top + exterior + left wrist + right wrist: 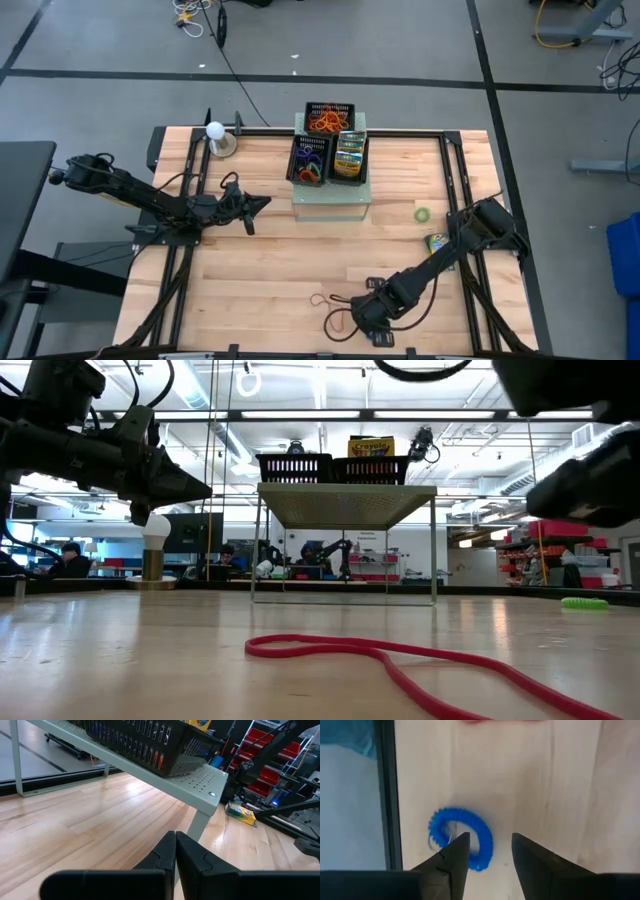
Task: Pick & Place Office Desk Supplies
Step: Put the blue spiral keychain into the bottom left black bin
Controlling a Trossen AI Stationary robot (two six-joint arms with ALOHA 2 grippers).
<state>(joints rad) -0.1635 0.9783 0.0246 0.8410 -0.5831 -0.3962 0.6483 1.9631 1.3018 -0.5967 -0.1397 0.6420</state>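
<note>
1. The right tool (490, 851) is down at the near edge of the pale wooden plank worktop (270, 270), its two dark wedge-shaped fingers parted with a clear gap between them.
2. One fingertip sits over a blue loop (461, 838), a thick ring with a ribbed, coiled surface lying flat on the wood; the other fingertip stands outside the ring, and nothing is gripped.
3. Just beside it, a thin red rubber band (400, 656) trails across the planks in a long, flattened curve.
4. The left tool (175, 851) hovers mid-worktop with its fingers pressed together, empty.
5. Ahead of it stands the pale-green perforated box (332, 199), a metal stand on slim legs carrying black mesh trays (309, 160).
6. One tray holds tangled orange-brown rubber bands (326, 123); another holds yellow-green crayon boxes (349, 153).
7. On the right side lie a small green loop (422, 214) and another crayon box (438, 241), close together.
</note>
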